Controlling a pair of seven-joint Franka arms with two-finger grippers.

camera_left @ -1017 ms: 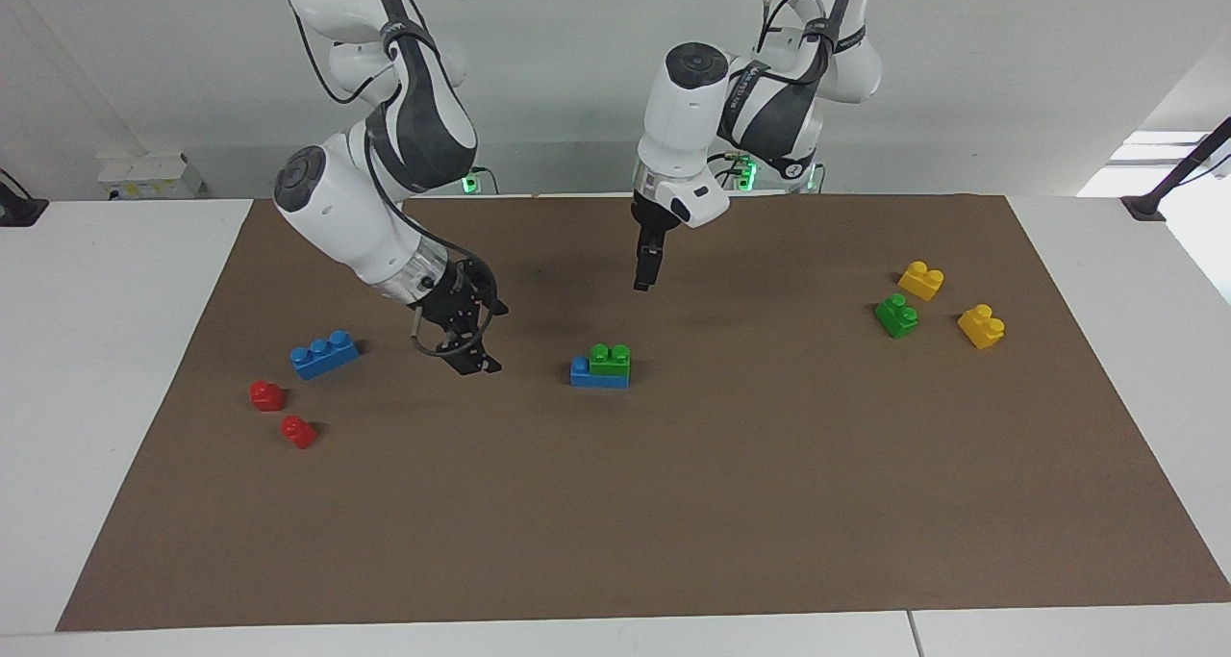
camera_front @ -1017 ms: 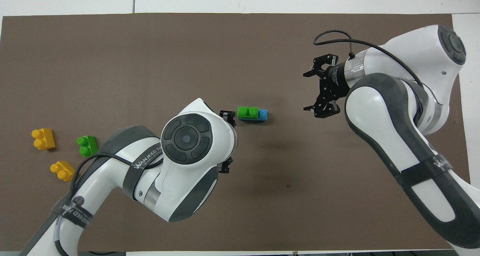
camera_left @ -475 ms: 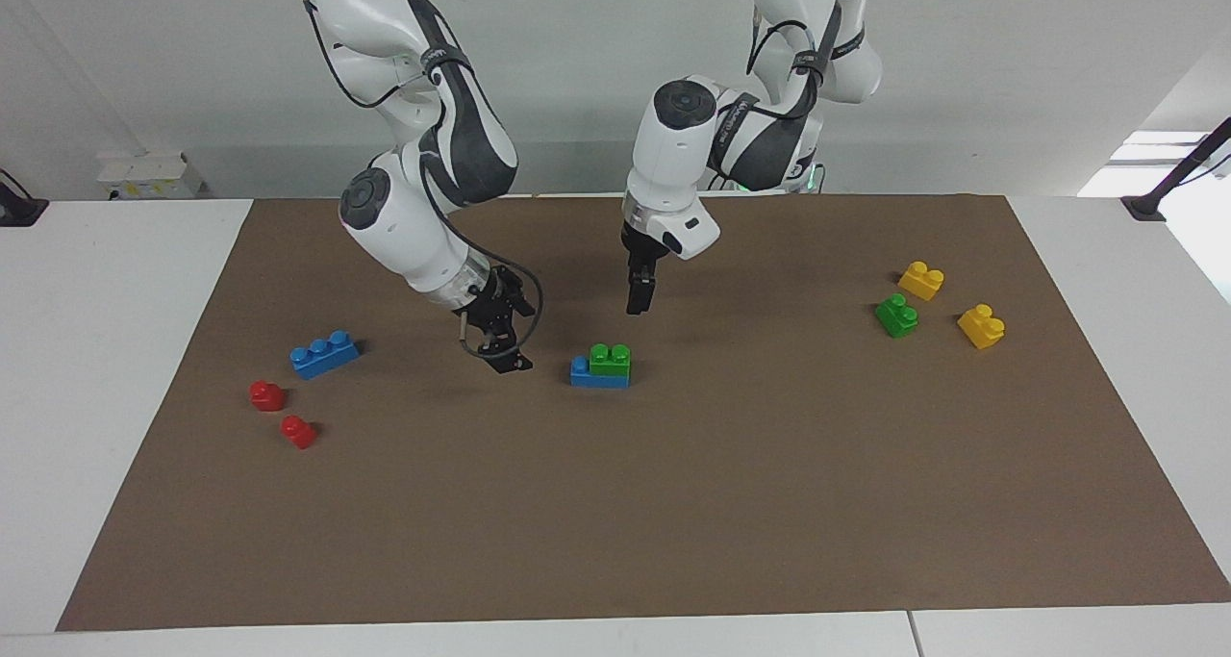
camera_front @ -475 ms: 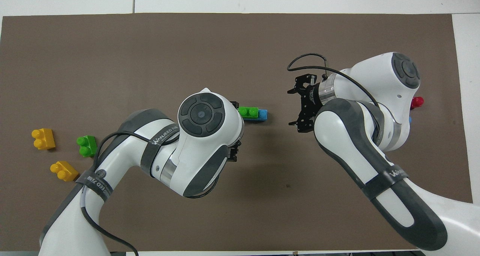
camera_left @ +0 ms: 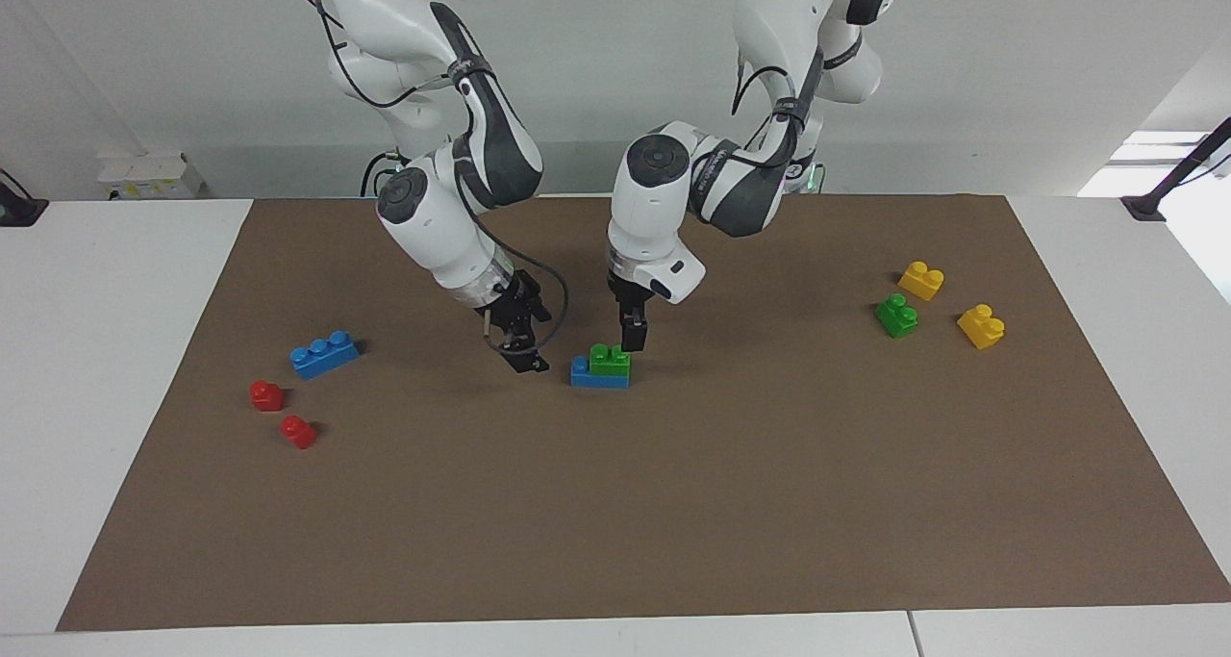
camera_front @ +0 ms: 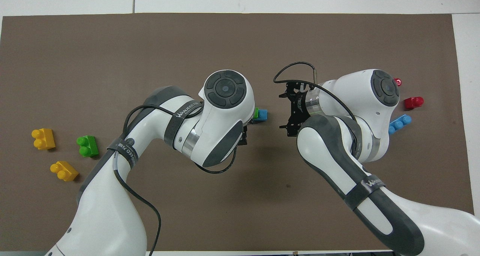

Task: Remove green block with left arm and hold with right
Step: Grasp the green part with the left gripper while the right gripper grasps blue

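Green block (camera_left: 611, 360) sits on a blue brick (camera_left: 585, 373) at mid-table. Left gripper (camera_left: 633, 338), fingers wide, hovers just above it; right gripper (camera_left: 522, 354), fingers wide, hangs beside the brick. Approach step; next, both must descend and clamp.

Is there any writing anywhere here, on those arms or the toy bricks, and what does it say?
"WANJEED": on the grey strap around the left arm, the letters after it unreadable.
Right arm's strap: similar white lettering, too blurred to read.
Left arm's lower band: lettering and a round logo, not readable.
Bricks: no writing visible.
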